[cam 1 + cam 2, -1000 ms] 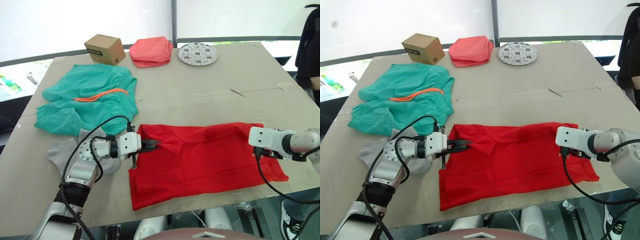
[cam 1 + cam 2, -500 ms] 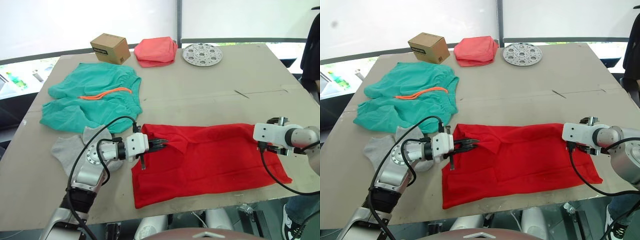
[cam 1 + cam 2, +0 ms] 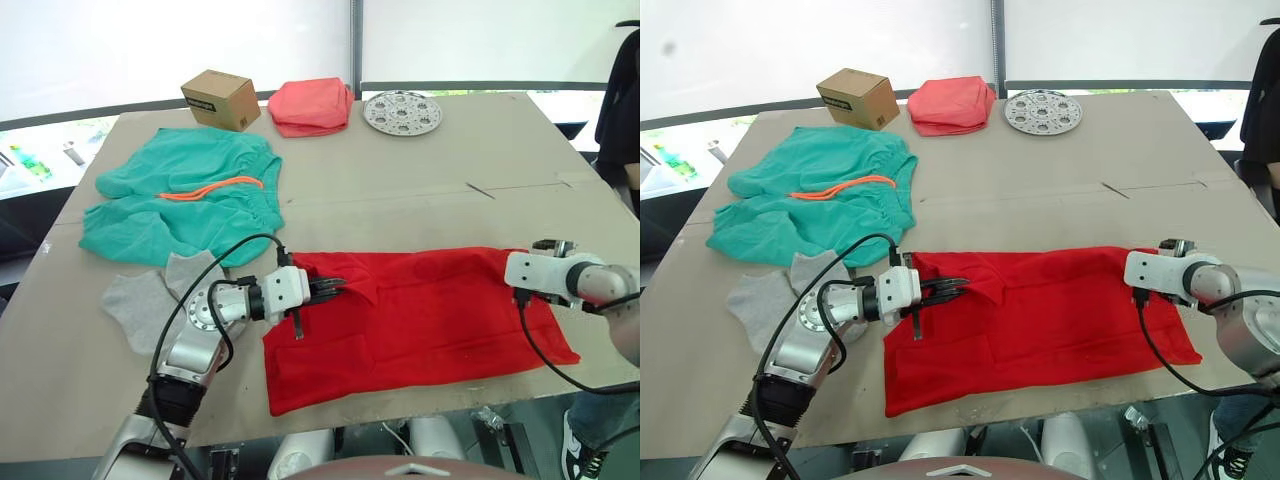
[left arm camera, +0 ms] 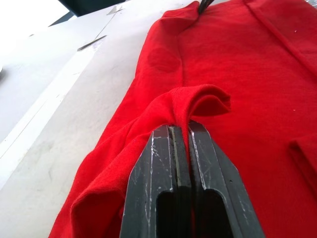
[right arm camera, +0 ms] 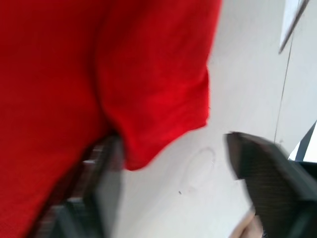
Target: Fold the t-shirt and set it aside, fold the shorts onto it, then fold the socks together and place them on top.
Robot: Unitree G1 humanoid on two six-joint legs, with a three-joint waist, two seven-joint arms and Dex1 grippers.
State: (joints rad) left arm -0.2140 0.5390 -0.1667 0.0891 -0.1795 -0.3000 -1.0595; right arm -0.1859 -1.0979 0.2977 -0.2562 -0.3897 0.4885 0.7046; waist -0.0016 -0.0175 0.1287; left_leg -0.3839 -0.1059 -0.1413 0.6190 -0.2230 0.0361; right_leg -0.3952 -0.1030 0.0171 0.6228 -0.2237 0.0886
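One t-shirt, one shorts, two socks (overlapping), one box, one pink cloth, one disc, two grippers.

- t-shirt: bright red
- shorts: teal, orange drawstring
- socks: light grey
- folded cloth beside the brown box: salmon pink

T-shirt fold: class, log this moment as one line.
left end effector: shut on t-shirt | right end effector: open at t-shirt edge | shorts, socks: untouched

Socks partly under left arm — person cropped
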